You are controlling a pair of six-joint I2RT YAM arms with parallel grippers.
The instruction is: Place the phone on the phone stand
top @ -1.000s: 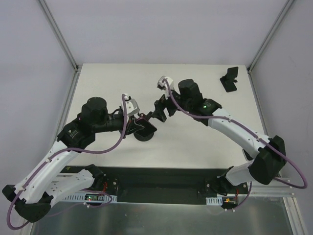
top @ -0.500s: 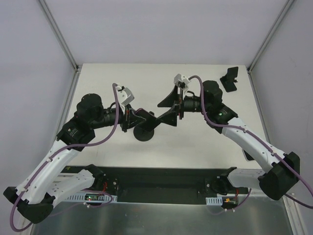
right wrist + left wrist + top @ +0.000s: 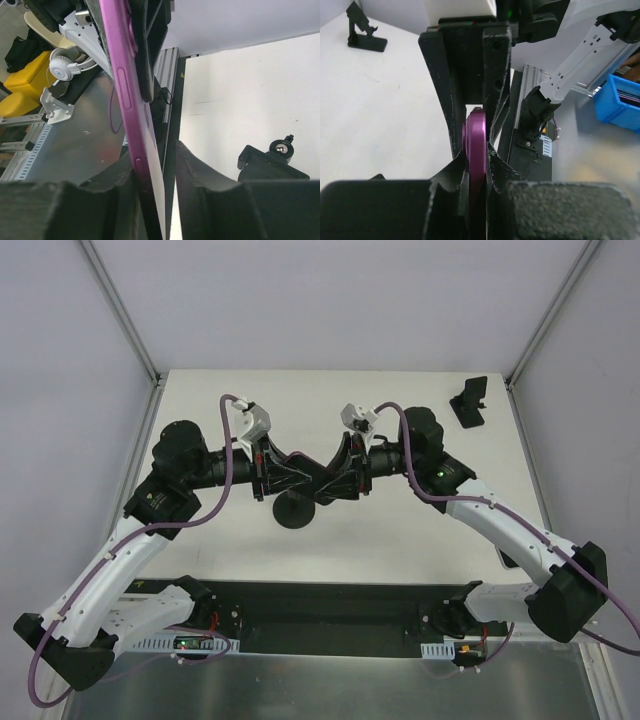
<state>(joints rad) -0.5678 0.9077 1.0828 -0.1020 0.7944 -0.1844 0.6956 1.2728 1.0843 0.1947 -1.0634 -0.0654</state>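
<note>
Top view: the left gripper and right gripper meet tip to tip above the middle of the white table. The phone is tilted between them. The matte black, L-shaped phone stand sits at the far right.
Left wrist: the rough black left fingers clamp the phone's glossy, rounded purple edge.
Right wrist: the right fingers are narrowed around the thin purple rim and its slim side buttons. A dark sliver shows on one side, so I cannot tell whether they grip.

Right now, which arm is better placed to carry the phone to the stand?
Right: the right claw brackets the phone, and the phone stand sits in the far-right corner, nearer that arm.
</note>
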